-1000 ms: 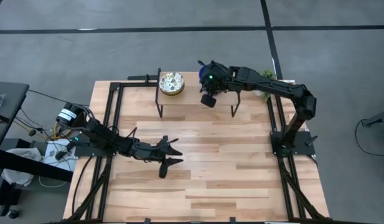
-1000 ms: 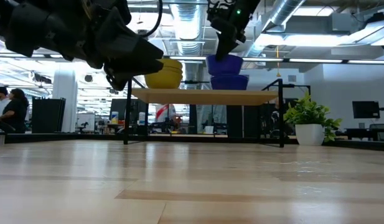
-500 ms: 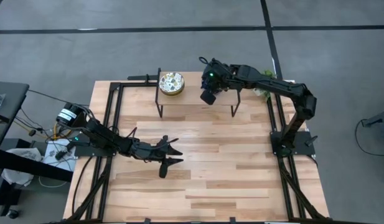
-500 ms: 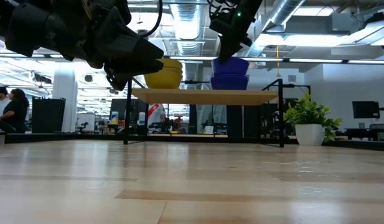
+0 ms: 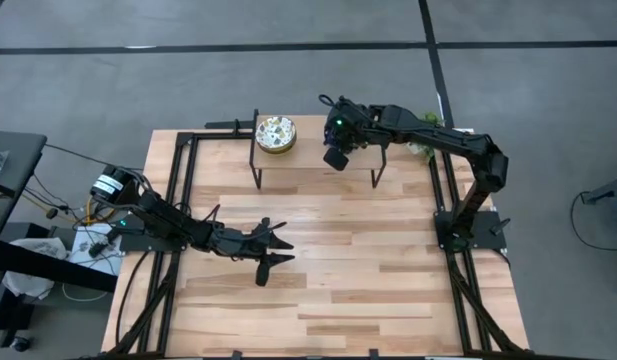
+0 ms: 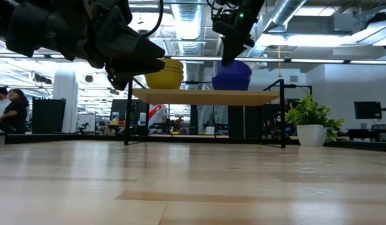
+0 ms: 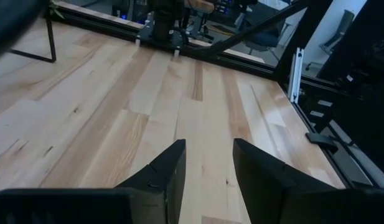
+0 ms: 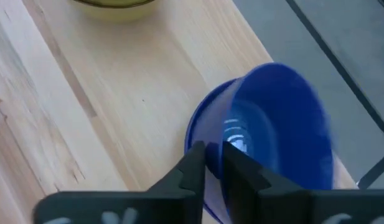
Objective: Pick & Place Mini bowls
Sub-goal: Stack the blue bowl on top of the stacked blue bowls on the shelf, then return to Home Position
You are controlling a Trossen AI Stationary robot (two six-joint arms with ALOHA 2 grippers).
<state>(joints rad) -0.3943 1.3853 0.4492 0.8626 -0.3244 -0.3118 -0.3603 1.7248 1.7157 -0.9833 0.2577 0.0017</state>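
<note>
right claw (image 8: 214, 163) up at the little raised shelf (image 8: 135, 87) is pinching the rim of a tilted blue bowl (image 8: 279, 124) sitting in another blue one, left claw (image 7: 207, 163) spread over the table (image 7: 104, 118).

A pale butcher-block wooden tabletop (image 5: 338, 270) edged by black metal framing (image 5: 183, 200) stands on a grey concrete floor (image 5: 138, 80) crossed by dark lines. Beyond it, the low view shows an open hall with exposed silver ceiling ducts (image 6: 193, 28), a leafy green potted plant in a white pot (image 6: 311, 122), dark monitors (image 6: 366, 110) and people at the far left (image 6: 10, 109).
</note>
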